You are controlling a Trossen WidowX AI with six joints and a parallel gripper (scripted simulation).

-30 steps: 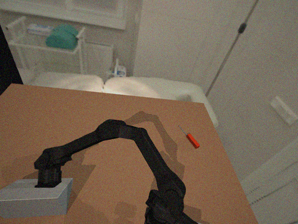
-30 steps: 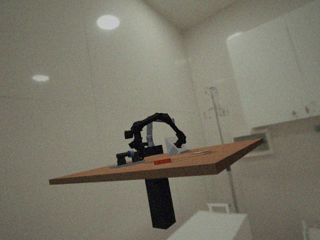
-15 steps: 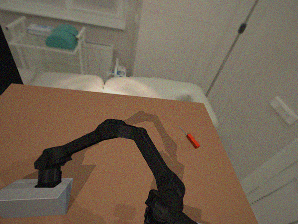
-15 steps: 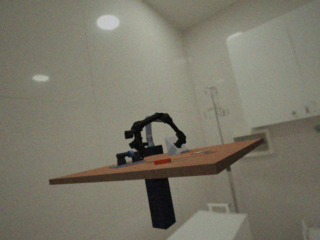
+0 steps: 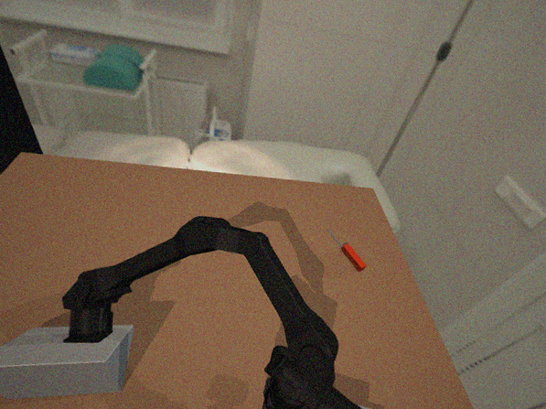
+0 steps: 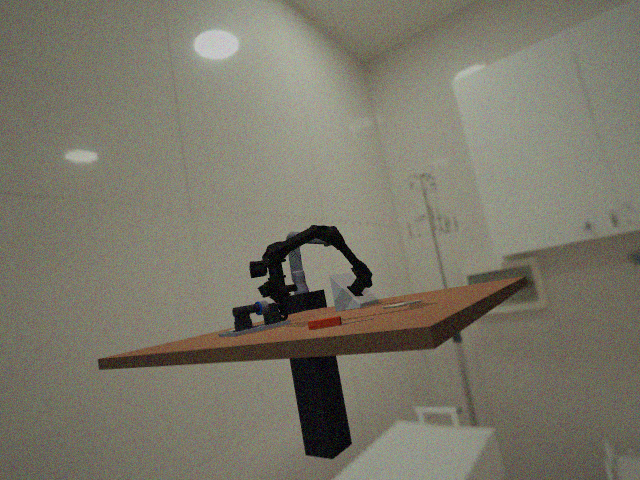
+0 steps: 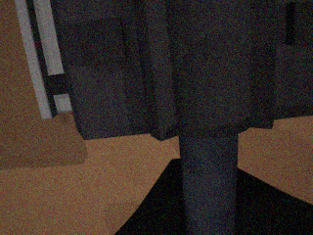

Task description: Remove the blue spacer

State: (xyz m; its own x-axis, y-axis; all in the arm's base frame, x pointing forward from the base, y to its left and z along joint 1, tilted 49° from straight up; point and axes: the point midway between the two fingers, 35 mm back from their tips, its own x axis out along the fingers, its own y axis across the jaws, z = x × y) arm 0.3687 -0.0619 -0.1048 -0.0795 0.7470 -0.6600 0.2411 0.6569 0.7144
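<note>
The fixture's pale base plate (image 6: 225,334) (image 7: 35,64) lies on the table. Two dark blocks, one left (image 6: 241,320) and one right (image 6: 271,314), stand on it. A blue spacer (image 6: 260,308) shows between them, up at shaft height. Which block is the big housing is too small to tell. In the wrist view a dark block (image 7: 103,93) fills the top, and the blue-grey shaft (image 7: 207,171) comes out below it. My gripper (image 6: 282,312) is at the right block's outer side, shut on the shaft. Its fingertips are outside the top view. The other spacers are not distinguishable.
A red-handled screwdriver (image 5: 353,256) (image 6: 324,323) lies on the table (image 5: 217,194) (image 6: 387,338). A grey wedge (image 5: 61,368) (image 6: 341,299) sits at the arm's far end. A thin pale piece (image 6: 403,304) lies farther right.
</note>
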